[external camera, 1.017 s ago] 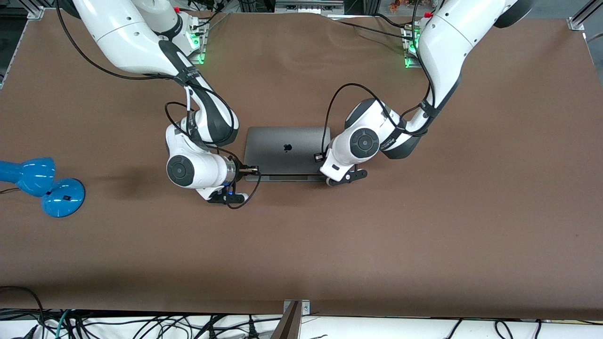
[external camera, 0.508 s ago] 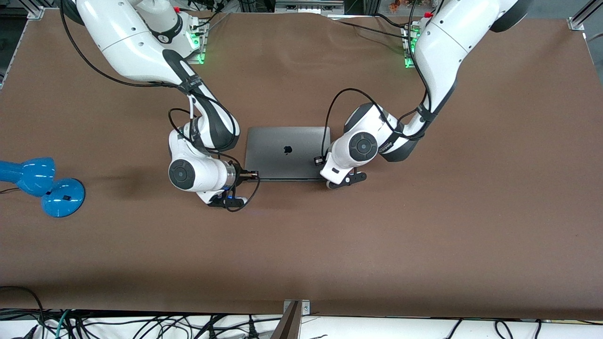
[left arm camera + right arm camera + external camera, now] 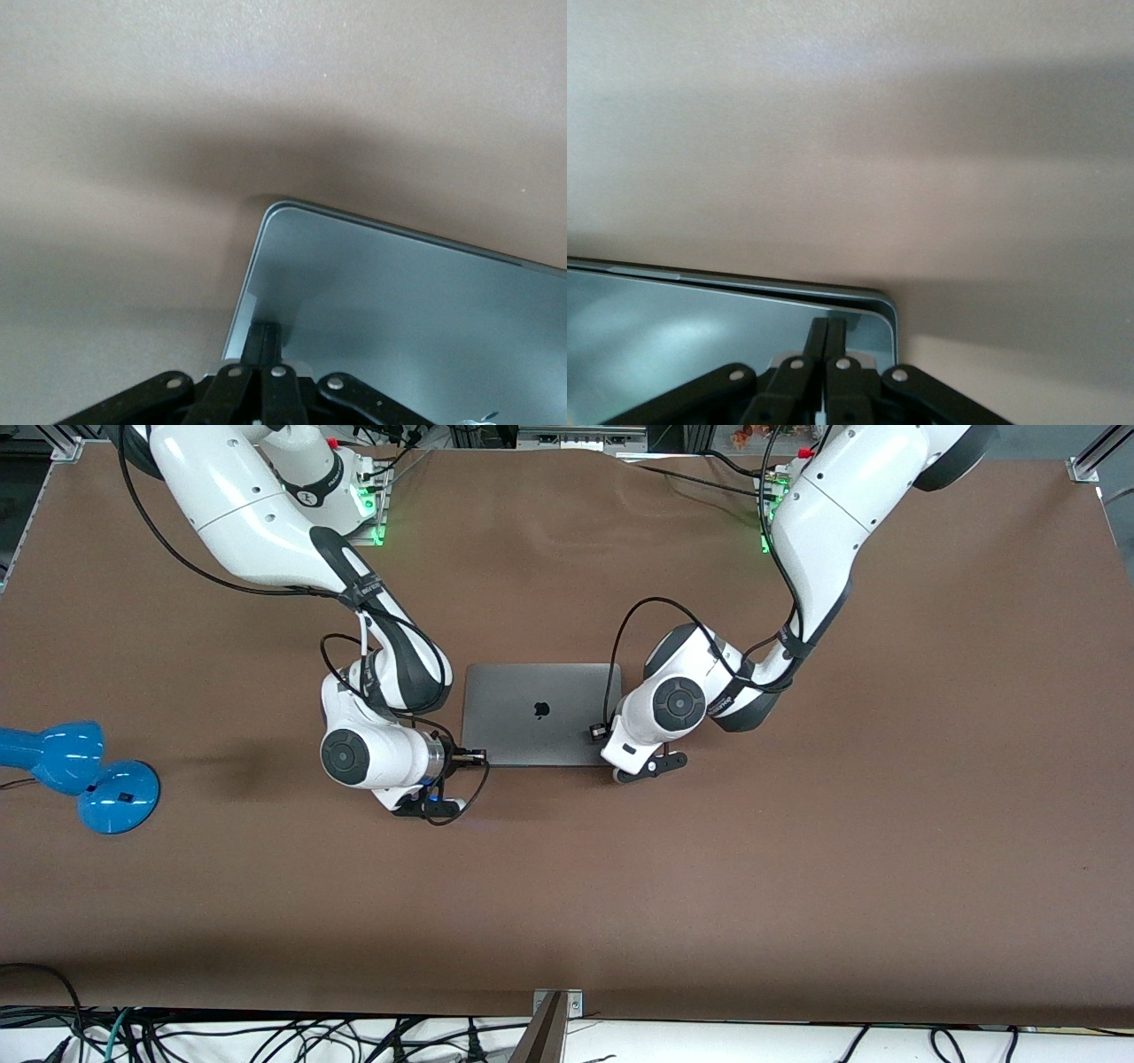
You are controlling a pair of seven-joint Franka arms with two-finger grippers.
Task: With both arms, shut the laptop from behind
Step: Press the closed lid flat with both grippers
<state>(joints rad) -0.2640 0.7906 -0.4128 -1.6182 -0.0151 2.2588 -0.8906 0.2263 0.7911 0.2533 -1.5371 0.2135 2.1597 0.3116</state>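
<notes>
— While the brown table [image 3: 567, 886] fills nearly everything, what edges it?
— Cables and metal framing along both long edges; a blue lamp [image 3: 75, 773] lies by the right arm's end.
— What's hard to see?
— The laptop [image 3: 540, 713], mid-table, lid nearly flat with a thin gap showing. The wrists cover its corners.
— And the pincers?
— Right gripper [image 3: 826, 341] and left gripper [image 3: 266, 341] are both closed, fingertips pressing the lid's corners, holding nothing.

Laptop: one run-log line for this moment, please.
laptop: lid down, nearly flat | left hand: shut, pressing lid corner | right hand: shut, pressing other corner | lamp: untouched
</notes>
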